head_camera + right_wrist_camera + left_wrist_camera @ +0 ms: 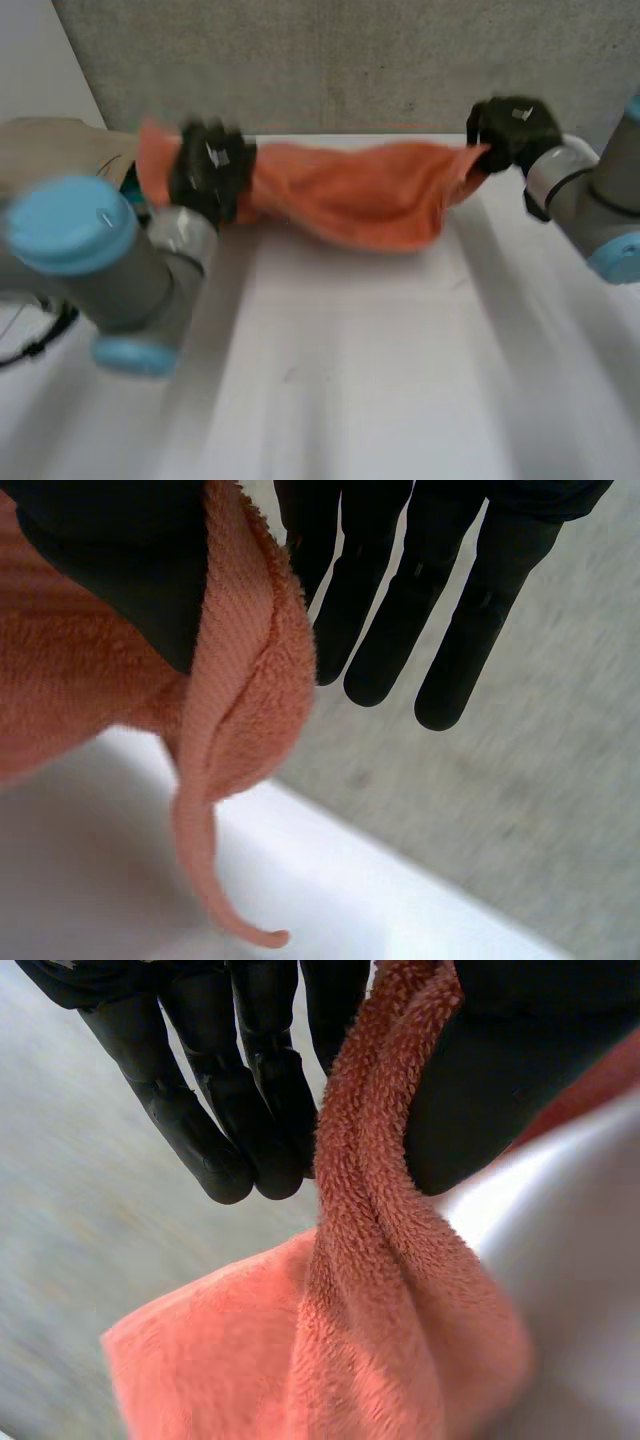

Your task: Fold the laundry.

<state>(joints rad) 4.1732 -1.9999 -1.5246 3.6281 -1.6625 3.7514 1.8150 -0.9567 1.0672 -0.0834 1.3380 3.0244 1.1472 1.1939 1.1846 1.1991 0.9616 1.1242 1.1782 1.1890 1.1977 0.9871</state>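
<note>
Left robot hand [210,170] and right robot hand [512,130] pinch the orange towel [350,190] outstretched, upper centre (seemingly no fold yet).

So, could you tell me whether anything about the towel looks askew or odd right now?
The orange towel hangs bunched and sagging between the left hand and the right hand rather than spread flat. At each pinch its edge is rolled into a ropy twist, and a thin tail dangles below the right hand's grip.
</note>
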